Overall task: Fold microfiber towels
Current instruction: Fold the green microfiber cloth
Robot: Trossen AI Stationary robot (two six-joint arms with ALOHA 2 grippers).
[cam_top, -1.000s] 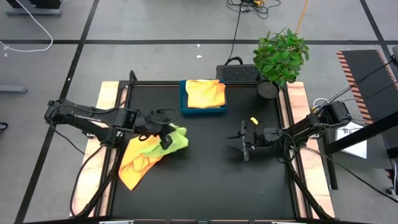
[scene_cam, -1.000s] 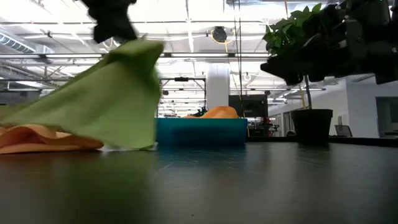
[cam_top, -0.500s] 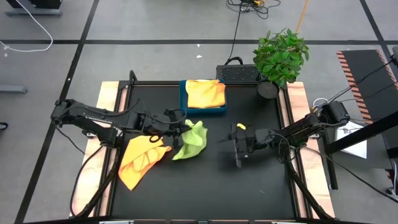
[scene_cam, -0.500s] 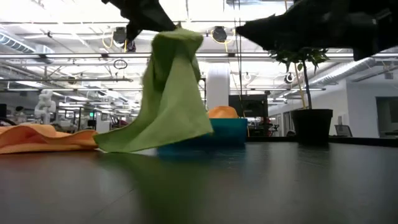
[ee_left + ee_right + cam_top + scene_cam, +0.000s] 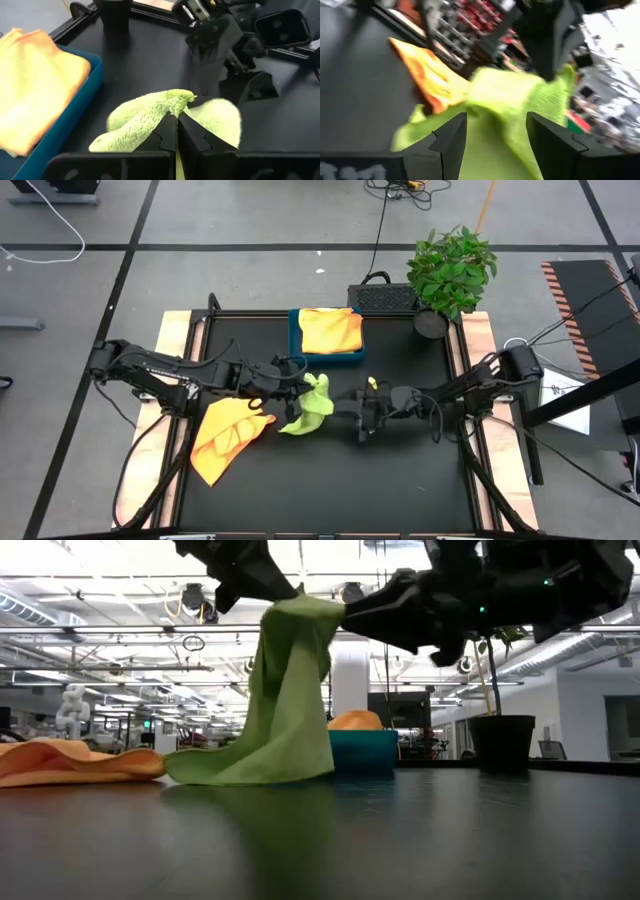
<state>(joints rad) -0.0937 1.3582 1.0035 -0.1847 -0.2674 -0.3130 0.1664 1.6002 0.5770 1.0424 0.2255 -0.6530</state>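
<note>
High view: the green towel is held up at mid-table, pinched by the left gripper; the right gripper is spread beside it. No fold is made yet; the orange towel lies crumpled, untouched.

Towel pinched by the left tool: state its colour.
Lime green. The towel held by the left tool shows best in the left wrist view.

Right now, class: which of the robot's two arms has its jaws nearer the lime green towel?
Left. The left gripper is shut on the lime green towel, holding its top off the table. The right gripper sits open just beside it, facing the cloth.
</note>
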